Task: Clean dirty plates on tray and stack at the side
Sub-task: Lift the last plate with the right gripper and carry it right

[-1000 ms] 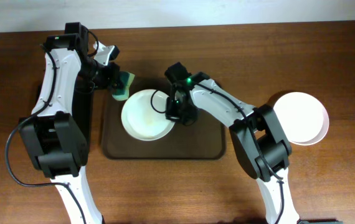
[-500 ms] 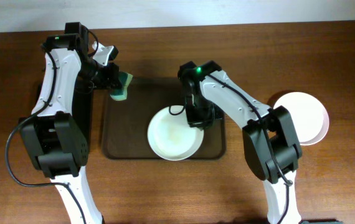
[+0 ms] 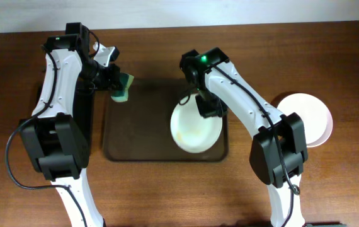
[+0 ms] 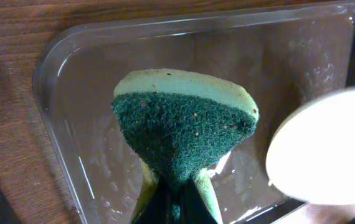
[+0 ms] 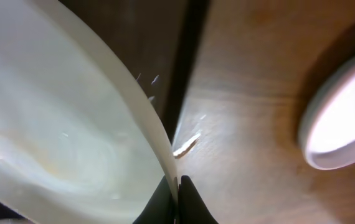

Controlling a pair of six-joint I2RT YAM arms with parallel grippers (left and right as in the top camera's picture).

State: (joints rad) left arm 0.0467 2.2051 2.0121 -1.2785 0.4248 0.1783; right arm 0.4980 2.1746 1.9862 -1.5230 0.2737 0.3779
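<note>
The dark brown tray (image 3: pixel 135 132) lies at the table's centre. My right gripper (image 3: pixel 210 108) is shut on the rim of a white plate (image 3: pixel 196 126), holding it over the tray's right end. In the right wrist view the jaws (image 5: pixel 177 182) pinch the plate's edge (image 5: pixel 59 124), which carries a faint brown smear. White plates (image 3: pixel 305 120) sit on the table at the right, their number unclear; they also show in the right wrist view (image 5: pixel 345 118). My left gripper (image 3: pixel 118 85) is shut on a green sponge (image 3: pixel 125 87) over the tray's far left corner. The left wrist view shows the sponge (image 4: pixel 184 130) above the tray (image 4: pixel 71 124).
A dark narrow tray (image 3: pixel 85 120) lies under my left arm, left of the brown tray. The table's far edge meets a white wall (image 3: pixel 230 9).
My right gripper has carried the plate from the tray's left-centre across to its right end. The left arm and sponge have not moved.
</note>
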